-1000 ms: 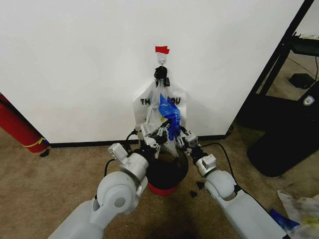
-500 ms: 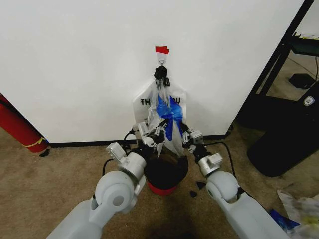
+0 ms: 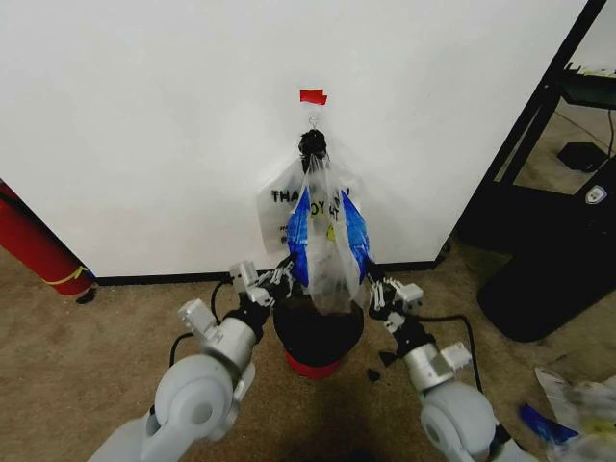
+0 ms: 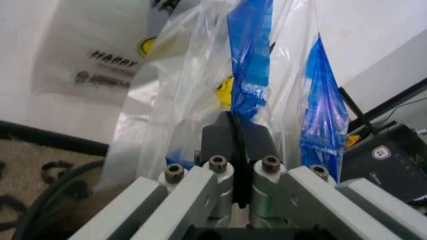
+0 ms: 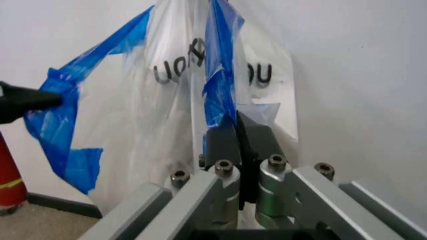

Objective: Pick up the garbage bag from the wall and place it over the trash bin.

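Now garbage bag (image 3: 327, 236) hangs pinched between left gripper (image 3: 286, 274) and right gripper (image 3: 373, 289).

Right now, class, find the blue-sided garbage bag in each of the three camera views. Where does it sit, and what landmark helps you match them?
Head view: the garbage bag hangs mid-picture from the wall hook, above the trash bin.
Left wrist view: the bag fills the centre, the left pincer shut on it.
Right wrist view: the bag spreads across the centre, the right pincer shut on it.
Shared landmark: the whitish lettered bag behind.
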Controlling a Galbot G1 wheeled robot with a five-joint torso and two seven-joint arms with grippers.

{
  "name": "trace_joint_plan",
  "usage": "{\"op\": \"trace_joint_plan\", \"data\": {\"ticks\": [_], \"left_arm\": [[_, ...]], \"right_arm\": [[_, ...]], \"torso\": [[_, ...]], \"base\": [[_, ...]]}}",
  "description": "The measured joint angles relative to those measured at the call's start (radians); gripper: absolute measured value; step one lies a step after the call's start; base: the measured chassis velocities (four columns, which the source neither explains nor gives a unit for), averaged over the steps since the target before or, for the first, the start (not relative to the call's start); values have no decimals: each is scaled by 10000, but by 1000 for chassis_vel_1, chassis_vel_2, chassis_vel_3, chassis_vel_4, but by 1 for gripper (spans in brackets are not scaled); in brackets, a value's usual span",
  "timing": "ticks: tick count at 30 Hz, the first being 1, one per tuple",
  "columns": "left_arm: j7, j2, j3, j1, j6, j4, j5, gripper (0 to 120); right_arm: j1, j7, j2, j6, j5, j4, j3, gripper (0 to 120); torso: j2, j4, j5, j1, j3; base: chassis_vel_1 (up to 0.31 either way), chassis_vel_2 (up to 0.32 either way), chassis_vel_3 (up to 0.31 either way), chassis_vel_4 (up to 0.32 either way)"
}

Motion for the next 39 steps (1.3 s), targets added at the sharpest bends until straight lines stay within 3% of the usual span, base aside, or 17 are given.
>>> {"op": "trace_joint_plan", "data": {"ticks": [13, 19, 30, 39], "left_arm": [[147, 13, -165, 1165, -145, -503, 775, 0], [116, -14, -170, 1185, -173, -650, 857, 0], [24, 494, -579, 1458, -210, -1840, 767, 0], [27, 519, -620, 1454, -238, -1997, 789, 0]], "right_arm": [[-1271, -247, 270, 422, -333, 345, 238, 0], [-1347, -232, 433, 445, -273, 314, 252, 0], [-1893, -205, 682, 365, -142, 1342, 146, 0], [-1950, -228, 774, 361, -100, 1305, 108, 0]], "torso": [[0, -2, 0, 0, 1], [0, -1, 0, 0, 1], [0, -1, 0, 1, 1], [0, -1, 0, 1, 2]], "base": [[0, 0, 0, 0], [0, 0, 0, 0], [0, 0, 0, 0], [0, 0, 0, 0]]}}
